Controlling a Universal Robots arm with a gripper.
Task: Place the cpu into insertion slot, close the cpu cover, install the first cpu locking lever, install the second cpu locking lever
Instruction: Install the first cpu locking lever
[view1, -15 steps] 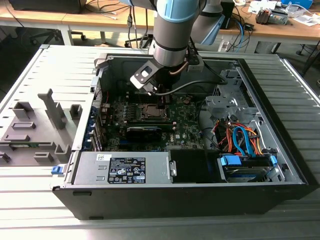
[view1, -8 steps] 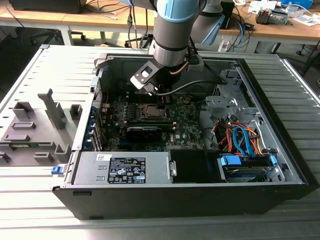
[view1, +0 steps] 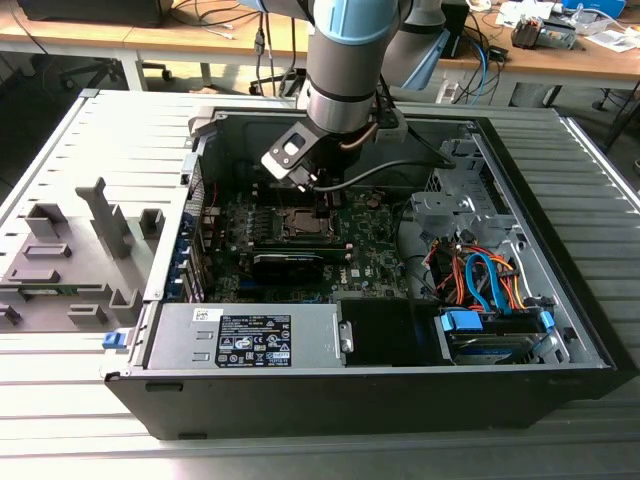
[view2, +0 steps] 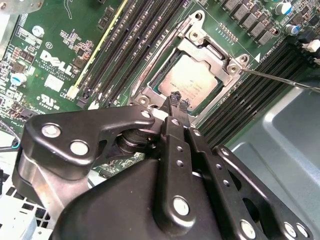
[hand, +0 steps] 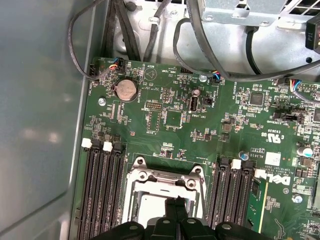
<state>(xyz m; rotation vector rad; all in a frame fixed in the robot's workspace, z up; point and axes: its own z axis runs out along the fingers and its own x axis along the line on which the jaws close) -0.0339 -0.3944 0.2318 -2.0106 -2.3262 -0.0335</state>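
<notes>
The cpu lay flat in the insertion slot, its silvery-grey top visible through the square window of the cpu cover. The cover seemed to be down over the chip, so I judge the first two steps as done or almost done. One thin locking lever stood out as a bare metal rod, reaching away from a corner of the cover, and it looked not latched; about the other lever I could not tell. So the lever work seemed to remain.

The gripper was at the edge of the cover nearest to it, and its narrow tips were drawn together, with nothing that I could see between them. Whether the tips touched the metal was not clear.

Around the slot were the long black memory slots and the green board. In the exterior view the arm came down steeply into the open computer case, with the wrist bent over the socket.
</notes>
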